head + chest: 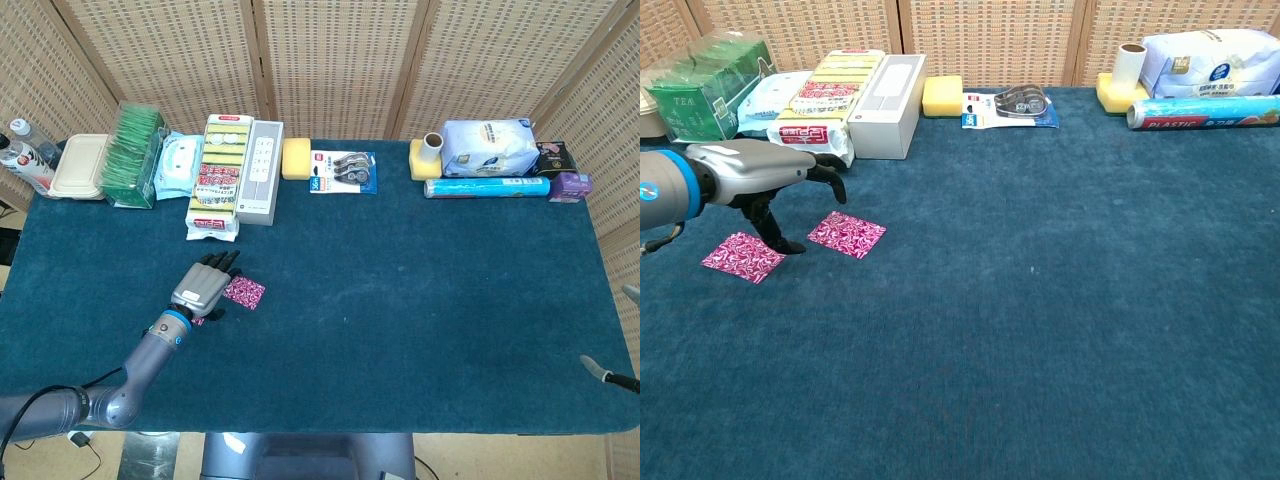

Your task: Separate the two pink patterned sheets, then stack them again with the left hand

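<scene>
1. Two pink patterned flat square sheets lie apart on the dark teal felt table top [1060, 330], w/ bare felt between them. So the separate step reads as done; restack not yet.
2. Near-left pink sheet [743, 257] sits nearer the robot and further left. The second pink sheet [847, 233] lies just beside it, up and to the right. In head view the second sheet [245, 292] shows clear, while the near-left one is mostly under the arm.
3. Left hand [780, 190] hovers above the gap between the sheets. Fingers are spread and arched down, holding nothing. Thumb tip reaches down close to the felt by the near-left sheet's corner; contact can't be told.
4. Judgement: the hand is placed there to go for a sheet next, prob. the second one, since its fingers [222, 262] point that way.
5. Orientation: both sheets are flat and near square, so no real long axis. Each sits turned slightly to the table edge, sides facing toward the far-side clutter and toward the robot.
6. Right hand: only a sliver at the head view's right edge, off the table; state not readable.
</scene>
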You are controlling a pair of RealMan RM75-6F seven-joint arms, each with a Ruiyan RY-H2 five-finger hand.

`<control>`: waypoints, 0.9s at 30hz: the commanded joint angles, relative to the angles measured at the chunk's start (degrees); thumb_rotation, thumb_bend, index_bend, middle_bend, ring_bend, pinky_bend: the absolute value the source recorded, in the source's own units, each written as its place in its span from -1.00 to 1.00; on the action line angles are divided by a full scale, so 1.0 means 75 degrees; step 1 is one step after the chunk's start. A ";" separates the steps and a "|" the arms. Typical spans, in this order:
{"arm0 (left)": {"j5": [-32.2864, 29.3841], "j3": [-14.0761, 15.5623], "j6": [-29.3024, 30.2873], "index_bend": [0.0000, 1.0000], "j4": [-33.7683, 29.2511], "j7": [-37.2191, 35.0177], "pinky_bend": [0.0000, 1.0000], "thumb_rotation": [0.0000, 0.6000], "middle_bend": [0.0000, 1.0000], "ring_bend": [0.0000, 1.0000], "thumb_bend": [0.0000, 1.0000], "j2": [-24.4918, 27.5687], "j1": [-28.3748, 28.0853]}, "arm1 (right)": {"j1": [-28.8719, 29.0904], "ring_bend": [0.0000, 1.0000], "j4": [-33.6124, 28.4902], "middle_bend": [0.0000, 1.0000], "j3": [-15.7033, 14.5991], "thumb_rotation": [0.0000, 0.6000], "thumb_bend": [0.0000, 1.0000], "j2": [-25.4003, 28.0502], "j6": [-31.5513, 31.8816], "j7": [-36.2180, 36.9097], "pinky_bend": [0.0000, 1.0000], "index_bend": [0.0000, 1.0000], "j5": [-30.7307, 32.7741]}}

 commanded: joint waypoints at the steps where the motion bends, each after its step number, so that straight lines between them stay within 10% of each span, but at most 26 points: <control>1: -0.0203 -0.0126 -0.0107 -0.58 0.0336 0.0105 -0.80 1.00 -1.00 -1.00 -0.51 -0.0284 -0.0191 | 0.0002 -1.00 0.0014 -1.00 -0.0004 1.00 -1.00 0.0002 -0.0016 0.0031 -0.96 -0.77 0.0004; 27: -0.0677 0.0001 -0.0087 -0.58 0.0955 0.0384 -0.80 1.00 -1.00 -1.00 -0.51 -0.0909 -0.0483 | 0.0002 -1.00 0.0038 -1.00 0.0003 1.00 -1.00 0.0037 -0.0033 0.0177 -0.96 -0.77 0.0010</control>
